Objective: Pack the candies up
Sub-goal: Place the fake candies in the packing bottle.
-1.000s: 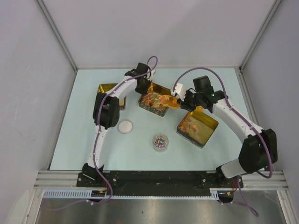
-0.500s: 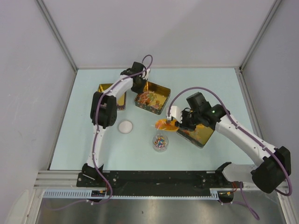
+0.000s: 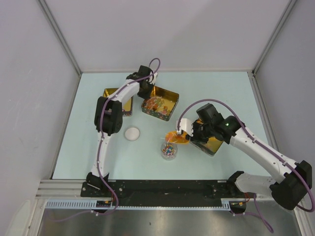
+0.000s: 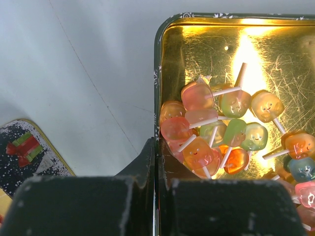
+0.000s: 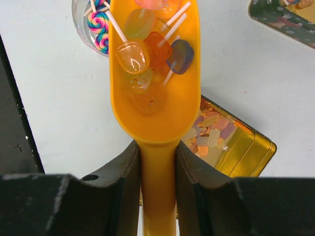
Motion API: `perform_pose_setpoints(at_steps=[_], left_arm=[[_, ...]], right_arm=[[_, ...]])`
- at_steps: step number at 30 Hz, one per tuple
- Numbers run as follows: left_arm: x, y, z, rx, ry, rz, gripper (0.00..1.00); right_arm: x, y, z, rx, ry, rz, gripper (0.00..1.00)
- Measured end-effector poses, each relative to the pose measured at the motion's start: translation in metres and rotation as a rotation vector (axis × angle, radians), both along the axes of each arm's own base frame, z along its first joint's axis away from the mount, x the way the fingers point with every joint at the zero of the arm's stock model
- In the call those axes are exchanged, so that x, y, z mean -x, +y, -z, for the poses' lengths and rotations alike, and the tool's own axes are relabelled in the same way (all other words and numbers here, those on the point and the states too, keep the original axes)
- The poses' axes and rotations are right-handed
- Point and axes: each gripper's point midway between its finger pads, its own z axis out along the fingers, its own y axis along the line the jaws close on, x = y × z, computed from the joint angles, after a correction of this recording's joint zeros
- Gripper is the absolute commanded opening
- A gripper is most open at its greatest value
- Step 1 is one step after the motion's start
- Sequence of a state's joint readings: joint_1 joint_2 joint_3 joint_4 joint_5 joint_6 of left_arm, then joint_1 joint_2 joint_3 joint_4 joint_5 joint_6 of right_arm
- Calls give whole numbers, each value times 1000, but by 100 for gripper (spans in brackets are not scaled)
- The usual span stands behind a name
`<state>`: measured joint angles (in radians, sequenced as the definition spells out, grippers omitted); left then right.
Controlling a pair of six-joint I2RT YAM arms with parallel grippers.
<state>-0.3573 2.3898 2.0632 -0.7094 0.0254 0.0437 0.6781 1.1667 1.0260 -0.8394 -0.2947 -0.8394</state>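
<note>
Candies [image 5: 156, 49] in scoop [image 5: 158, 129], cup [image 5: 81, 34] partly cropped

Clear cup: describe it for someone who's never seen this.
On the pale blue table, look near the front middle, by the orange scoop. The clear cup, holding swirl lollipops, is the only round see-through container; the tins are square and gold.

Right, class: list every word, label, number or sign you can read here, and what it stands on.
No readable text anywhere.
The tin lid shows only a gift picture.
The lollipops carry little faces, not letters.
The orange scoop is plain.
</note>
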Motion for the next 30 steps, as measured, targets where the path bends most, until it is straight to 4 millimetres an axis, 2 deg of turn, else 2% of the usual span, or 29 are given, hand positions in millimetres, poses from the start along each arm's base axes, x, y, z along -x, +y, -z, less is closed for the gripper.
perform_pose_setpoints(at_steps=[22, 30], left_arm=[[0, 0, 0, 0, 1, 0, 0], [0, 0, 0, -1, 1, 0, 0]], right_arm=[[0, -19, 10, 100, -35, 50, 0], [9, -17, 12, 167, -66, 10, 0]])
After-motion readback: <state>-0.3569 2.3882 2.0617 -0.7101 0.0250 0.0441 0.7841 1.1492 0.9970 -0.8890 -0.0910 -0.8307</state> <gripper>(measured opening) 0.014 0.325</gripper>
